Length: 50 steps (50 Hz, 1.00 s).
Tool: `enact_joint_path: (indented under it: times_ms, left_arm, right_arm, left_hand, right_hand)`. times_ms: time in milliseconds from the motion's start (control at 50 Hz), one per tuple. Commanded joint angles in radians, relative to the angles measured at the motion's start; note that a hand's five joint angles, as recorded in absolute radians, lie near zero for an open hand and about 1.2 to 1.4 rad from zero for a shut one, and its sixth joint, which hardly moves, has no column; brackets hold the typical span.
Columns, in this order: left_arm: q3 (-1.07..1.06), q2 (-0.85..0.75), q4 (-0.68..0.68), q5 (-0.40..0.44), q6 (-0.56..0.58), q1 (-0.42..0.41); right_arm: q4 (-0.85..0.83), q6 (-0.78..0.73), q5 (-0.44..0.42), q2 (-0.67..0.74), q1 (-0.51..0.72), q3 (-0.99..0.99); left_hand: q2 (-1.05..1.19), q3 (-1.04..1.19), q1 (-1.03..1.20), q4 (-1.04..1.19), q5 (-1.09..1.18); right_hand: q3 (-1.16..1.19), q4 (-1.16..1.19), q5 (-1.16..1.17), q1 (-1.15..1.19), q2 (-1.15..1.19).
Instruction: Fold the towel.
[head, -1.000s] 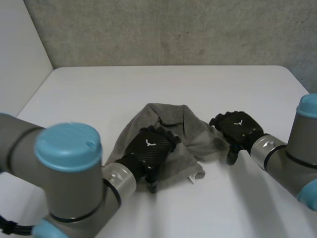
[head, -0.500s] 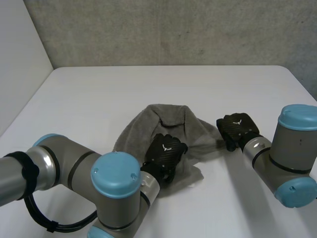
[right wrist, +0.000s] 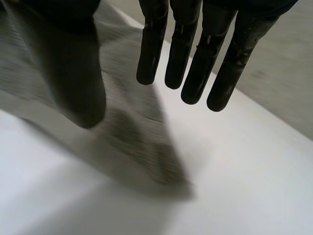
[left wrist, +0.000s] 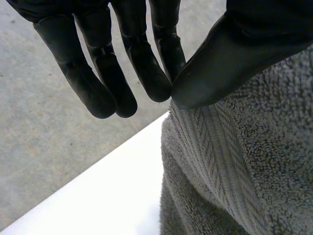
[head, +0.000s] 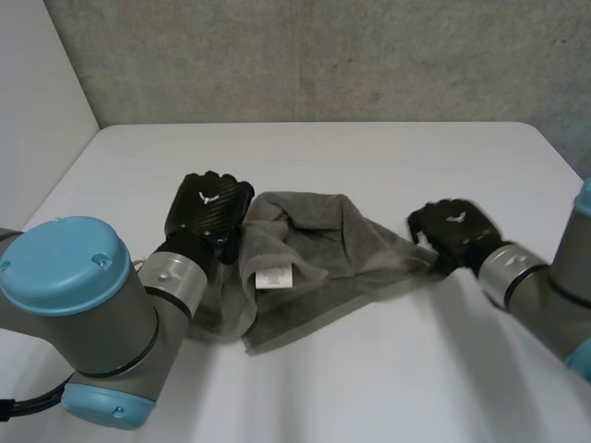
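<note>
The grey towel lies crumpled in the middle of the white table, with a white label showing on a turned-over fold. My left hand is raised at the towel's left edge. In the left wrist view its thumb and fingers pinch that edge of the towel, which hangs below them. My right hand is at the towel's right corner. In the right wrist view its fingers are straight and apart from the thumb, above the towel.
A grey wall runs along the table's far edge. Bare tabletop lies behind the towel and in front of it. The left arm's elbow with its light-blue cap stands at the near left.
My left hand has closed on the towel, moved left and lifted its edge, turning a fold over so the label shows. My right hand has shifted slightly right at the right corner.
</note>
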Motion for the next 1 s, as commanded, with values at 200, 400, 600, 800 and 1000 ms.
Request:
enact_joint_path:
  times_ms: [200, 400, 600, 800, 1000]
  left_arm:
    - [-0.075, 0.094, -0.052, 0.07, 0.028, 0.346]
    - [-0.043, 0.012, -0.049, 0.2, 0.043, 0.426]
    - [-0.077, 0.081, -0.075, 0.24, 0.034, 0.401]
    - [-0.141, 0.25, -0.082, 0.245, 0.034, 0.329]
    - [-0.217, 0.275, -0.079, 0.246, 0.044, 0.205]
  right_arm:
    - [-0.037, -0.016, -0.083, 0.029, 0.168, 0.038]
    - [-0.04, -0.023, -0.003, 0.137, 0.242, -0.044]
    - [-0.086, -0.029, 0.017, 0.163, 0.219, -0.051]
    - [-0.109, -0.07, 0.023, 0.177, 0.208, -0.062]
    - [-0.118, -0.125, 0.04, 0.224, 0.193, -0.09]
  left_hand:
    - [-0.109, -0.148, 0.0, -0.116, -0.244]
    - [-0.652, -0.691, -0.542, -0.659, -0.786]
    - [-1.33, -1.369, -1.221, -1.337, -1.465]
    - [-1.33, -1.369, -1.221, -1.337, -1.465]
    - [-1.327, -1.366, -1.218, -1.334, -1.462]
  right_hand:
    - [-0.018, -0.019, 0.002, -0.021, -0.027]
    - [-0.036, -0.036, -0.016, -0.038, -0.044]
    - [-0.153, -0.154, -0.133, -0.156, -0.162]
    - [-0.156, -0.157, -0.136, -0.159, -0.165]
    - [-0.115, -0.116, -0.095, -0.118, -0.124]
